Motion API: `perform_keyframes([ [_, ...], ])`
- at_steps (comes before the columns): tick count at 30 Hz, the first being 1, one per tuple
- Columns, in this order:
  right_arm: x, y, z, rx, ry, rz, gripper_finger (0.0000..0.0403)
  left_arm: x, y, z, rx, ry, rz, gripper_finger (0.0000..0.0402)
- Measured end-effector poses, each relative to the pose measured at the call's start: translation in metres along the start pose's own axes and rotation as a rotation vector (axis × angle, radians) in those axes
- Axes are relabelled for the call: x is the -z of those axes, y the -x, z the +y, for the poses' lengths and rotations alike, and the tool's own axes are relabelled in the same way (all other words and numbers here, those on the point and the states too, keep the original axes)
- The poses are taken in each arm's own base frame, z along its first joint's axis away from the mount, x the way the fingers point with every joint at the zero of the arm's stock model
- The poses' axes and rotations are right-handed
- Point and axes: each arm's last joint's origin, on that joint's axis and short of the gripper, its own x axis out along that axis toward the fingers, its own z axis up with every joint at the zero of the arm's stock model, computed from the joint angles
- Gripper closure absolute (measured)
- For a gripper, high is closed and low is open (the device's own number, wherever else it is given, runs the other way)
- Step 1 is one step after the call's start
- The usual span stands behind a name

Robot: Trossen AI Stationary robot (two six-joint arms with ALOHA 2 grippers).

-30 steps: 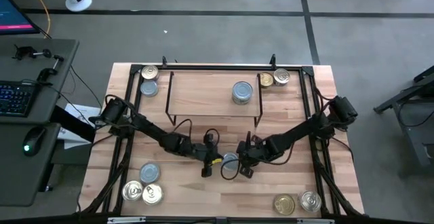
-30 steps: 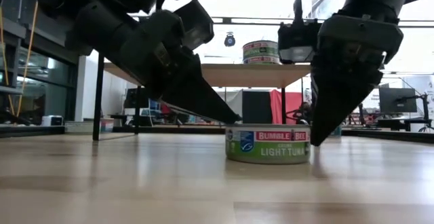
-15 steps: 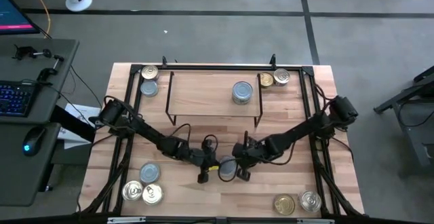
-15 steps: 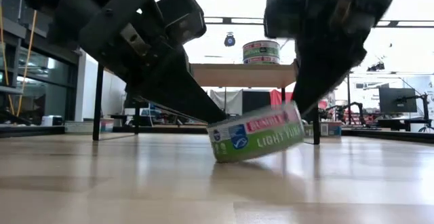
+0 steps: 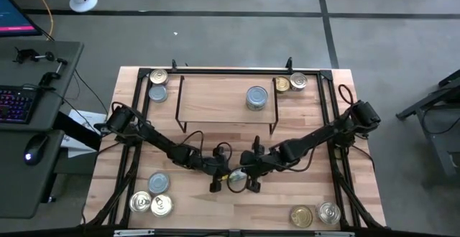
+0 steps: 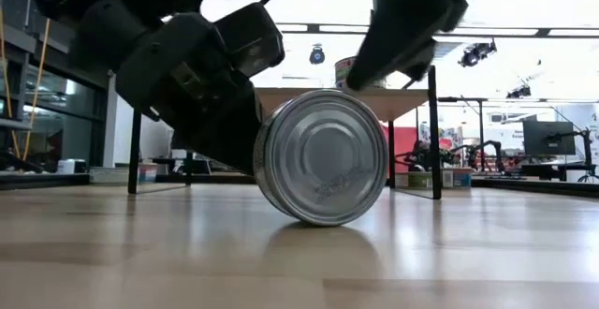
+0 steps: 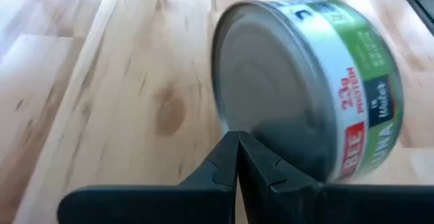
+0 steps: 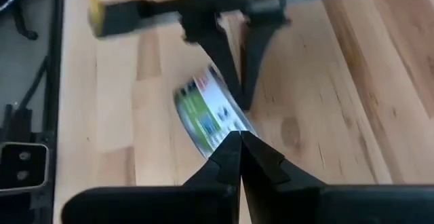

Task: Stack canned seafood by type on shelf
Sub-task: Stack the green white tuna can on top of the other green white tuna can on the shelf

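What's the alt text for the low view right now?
A tuna tin stands on its edge on the wooden tabletop, its bare silver face toward the camera. The left gripper is beside it, with its fingers shut, and the right gripper is above it. The shelf stands behind.

Place: a robotics lab or test workspace.
Floor: grey concrete floor (image 5: pixel 215 36) with dark seams, seen from above.
Work surface: butcher-block wooden table (image 5: pixel 302 201) fenced by a black metal frame (image 5: pixel 230 70), with two dark robot arms mounted on it.
Operator station: grey side desk (image 5: pixel 29 108) carrying a backlit keyboard (image 5: pixel 16 102) and a computer mouse (image 5: pixel 34 151).
Background: a black computer monitor (image 6: pixel 548 139) and bright ceiling lights (image 6: pixel 552 32) in an open hall.
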Motion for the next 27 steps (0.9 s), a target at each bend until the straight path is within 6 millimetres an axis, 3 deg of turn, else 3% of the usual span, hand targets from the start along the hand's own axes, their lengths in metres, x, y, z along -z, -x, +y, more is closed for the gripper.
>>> perform_keyframes([
  [4, -0.014, 0.009, 0.007, -0.021, 0.010, -0.029, 0.0403, -0.001, 0.013, 0.004, -0.042, -0.019, 0.101, 0.0401],
  [9, -0.032, 0.019, 0.014, -0.073, 0.107, -0.072, 0.0401, -0.003, 0.048, 0.016, -0.176, -0.059, 0.263, 0.0401],
  [12, -0.045, 0.023, 0.010, -0.189, 0.113, -0.027, 0.0382, -0.007, 0.071, 0.020, -0.223, -0.010, 0.250, 0.0402],
  [18, -0.053, 0.027, 0.002, -0.263, 0.299, 0.131, 0.0282, 0.002, 0.106, 0.016, -0.283, 0.205, 0.129, 0.0402],
  [23, -0.035, 0.020, -0.004, -0.200, 0.437, 0.271, 0.0176, 0.012, 0.119, 0.000, -0.282, 0.328, 0.058, 0.0402],
  [27, -0.018, 0.012, -0.013, -0.085, 0.505, 0.333, 0.0116, 0.017, 0.120, -0.013, -0.283, 0.361, 0.016, 0.0402],
])
